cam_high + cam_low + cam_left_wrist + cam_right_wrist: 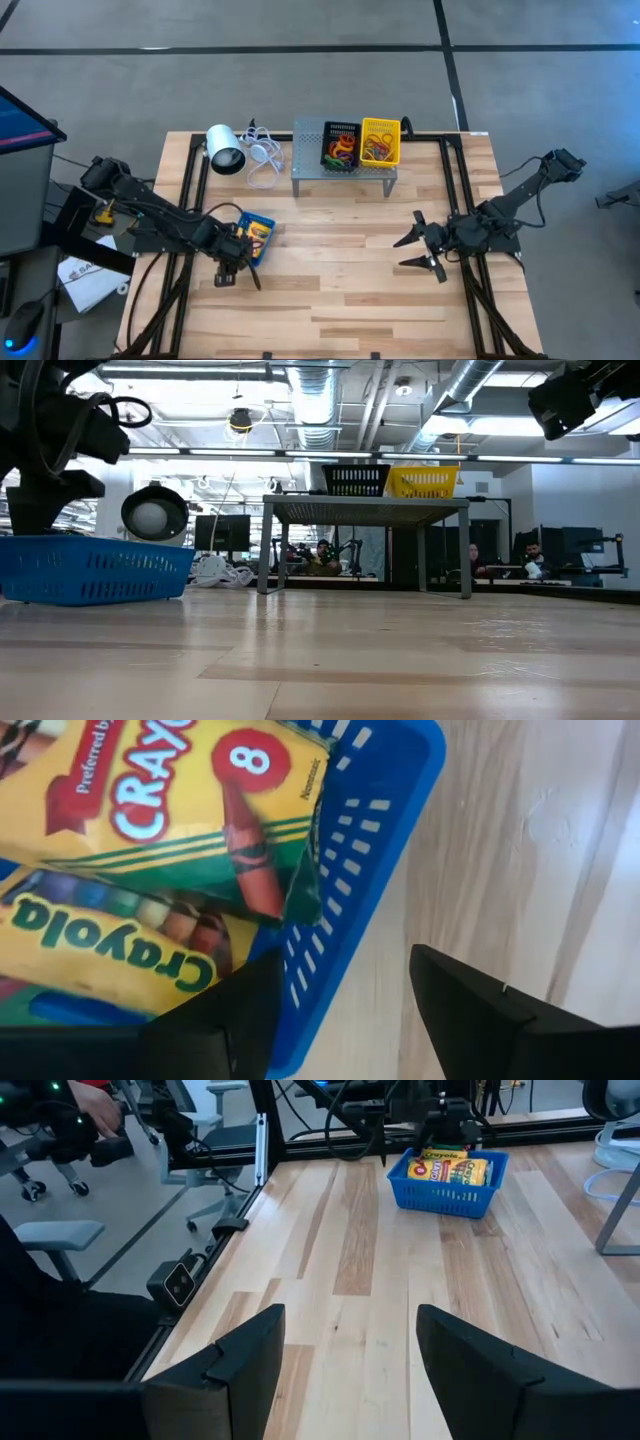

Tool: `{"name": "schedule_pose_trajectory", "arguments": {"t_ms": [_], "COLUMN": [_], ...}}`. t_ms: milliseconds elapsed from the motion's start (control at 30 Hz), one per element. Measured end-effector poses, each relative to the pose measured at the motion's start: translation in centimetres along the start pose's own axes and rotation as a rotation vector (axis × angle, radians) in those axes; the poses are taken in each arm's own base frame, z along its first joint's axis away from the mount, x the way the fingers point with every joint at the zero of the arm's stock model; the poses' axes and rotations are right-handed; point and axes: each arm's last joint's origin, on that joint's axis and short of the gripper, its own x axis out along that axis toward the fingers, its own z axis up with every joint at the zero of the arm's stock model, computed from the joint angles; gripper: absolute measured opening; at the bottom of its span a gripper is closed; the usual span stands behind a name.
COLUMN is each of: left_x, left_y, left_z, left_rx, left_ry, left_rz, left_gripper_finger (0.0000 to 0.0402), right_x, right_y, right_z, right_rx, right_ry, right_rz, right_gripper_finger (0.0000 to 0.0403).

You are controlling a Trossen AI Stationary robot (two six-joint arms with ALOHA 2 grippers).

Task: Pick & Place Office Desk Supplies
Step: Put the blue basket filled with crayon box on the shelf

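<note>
while the left gripper (238,268) hangs over the blue bin's (262,243) edge with jaws apart and empty, lower it and close it on the bin's rim (both crayon boxes (150,810) lie inside); right gripper (425,252) waits mid-table, jaws apart, empty.

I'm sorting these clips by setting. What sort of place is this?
Most likely a robotics lab in an open office or workshop. Exposed ceiling ducts run overhead, people sit at monitors behind the table, and office chairs stand on the bare floor beside the wooden table.
</note>
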Motion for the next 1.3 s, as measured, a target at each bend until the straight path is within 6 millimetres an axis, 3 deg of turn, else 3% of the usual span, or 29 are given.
{"name": "schedule_pose_trajectory", "arguments": {"t_ms": [167,800,967,1200,1300], "left_x": [0.6,4.2,4.3,4.3,4.2], "left_y": [0.0,0.1,0.4,0.5,0.5], "left_z": [0.2,0.5,0.6,0.9,0.8], "left_rx": [0.004,0.031,0.013,0.011,0.012], "left_ry": [-0.041,0.065,0.068,0.054,0.050], "left_rz": [0.015,0.131,0.140,0.141,0.142], "left_gripper_finger": [0.0214,0.0210,0.0159,0.0020,0.0009], "right_x": [0.0,0.0,0.0,0.0,0.0], "right_y": [0.0,0.0,0.0,0.1,0.1], "right_z": [0.0,0.1,0.1,0.2,0.2], "right_rx": [0.000,0.004,0.004,0.007,0.007], "right_ry": [0.000,-0.007,-0.009,-0.018,-0.018], "right_rz": [0.000,0.002,0.003,0.005,0.005], "right_gripper_finger": [0.0223,0.0223,0.0223,0.0223,0.0223]}}
